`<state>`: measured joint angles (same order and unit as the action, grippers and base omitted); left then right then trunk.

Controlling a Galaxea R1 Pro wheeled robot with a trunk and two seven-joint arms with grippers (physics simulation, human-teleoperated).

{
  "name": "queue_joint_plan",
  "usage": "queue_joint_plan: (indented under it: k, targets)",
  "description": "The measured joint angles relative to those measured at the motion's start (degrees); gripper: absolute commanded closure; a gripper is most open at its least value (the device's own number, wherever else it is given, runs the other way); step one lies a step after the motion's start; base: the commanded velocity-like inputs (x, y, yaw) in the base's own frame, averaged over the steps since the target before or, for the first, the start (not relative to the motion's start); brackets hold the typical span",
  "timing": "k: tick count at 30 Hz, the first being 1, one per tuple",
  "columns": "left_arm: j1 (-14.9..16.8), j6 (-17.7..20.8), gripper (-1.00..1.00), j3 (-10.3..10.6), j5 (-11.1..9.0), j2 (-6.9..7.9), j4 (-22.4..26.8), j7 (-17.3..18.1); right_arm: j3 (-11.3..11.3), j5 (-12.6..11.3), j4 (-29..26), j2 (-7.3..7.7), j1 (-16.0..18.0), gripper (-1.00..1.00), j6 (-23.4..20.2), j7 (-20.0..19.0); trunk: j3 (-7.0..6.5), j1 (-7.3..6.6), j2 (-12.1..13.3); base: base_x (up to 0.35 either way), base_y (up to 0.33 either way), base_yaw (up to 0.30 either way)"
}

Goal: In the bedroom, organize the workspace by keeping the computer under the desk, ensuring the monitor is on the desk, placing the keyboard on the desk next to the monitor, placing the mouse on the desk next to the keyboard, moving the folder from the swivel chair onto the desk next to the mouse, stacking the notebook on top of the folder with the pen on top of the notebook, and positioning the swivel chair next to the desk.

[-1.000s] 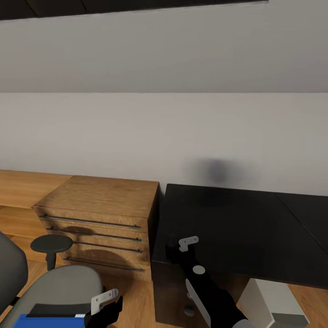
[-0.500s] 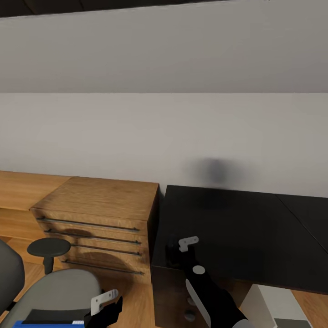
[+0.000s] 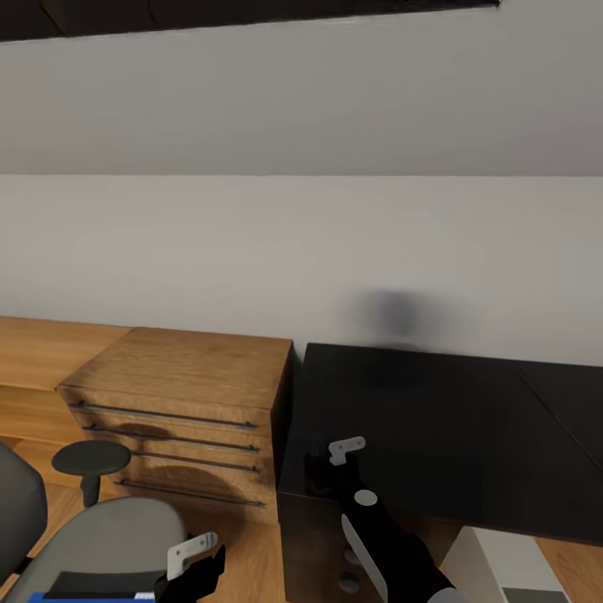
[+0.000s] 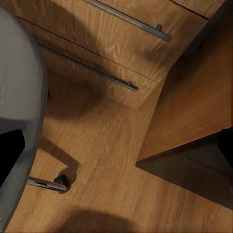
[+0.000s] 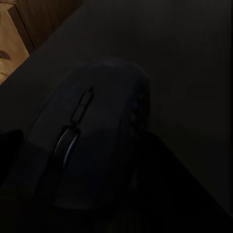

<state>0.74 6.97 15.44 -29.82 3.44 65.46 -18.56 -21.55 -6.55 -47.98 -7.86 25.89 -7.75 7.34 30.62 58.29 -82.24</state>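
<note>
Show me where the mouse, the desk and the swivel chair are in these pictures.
mouse (image 5: 90, 145): right wrist view, its rounded top beside the scroll wheel.
desk (image 3: 452, 419): head view, bare glossy black top.
swivel chair (image 3: 109, 528): head view, grey seat cushion.

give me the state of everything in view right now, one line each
mouse: held between the right tool's fingers, over the black desk top
right tool: shut on the mouse at the desk's near left corner
left tool: over the chair seat's edge, open or shut can't be told
folder: lying flat on the swivel chair seat
swivel chair: beside the wooden drawers, left of the desk
desk: top bare where visible
wooden drawers: all closed
</note>
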Motion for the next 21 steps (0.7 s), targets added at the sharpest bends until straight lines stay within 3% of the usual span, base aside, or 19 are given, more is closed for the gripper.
queue_joint_plan:
  k: [21]
  targets:
    - [0.01, 0.0, -1.0, 0.0, -0.03, 0.0, 0.0, 0.05, 0.0, 0.0, 0.0, 0.0, 0.0, 1.0, -0.08, -0.01, -0.19, -0.23, 0.42, 0.0, 0.0, 0.0]
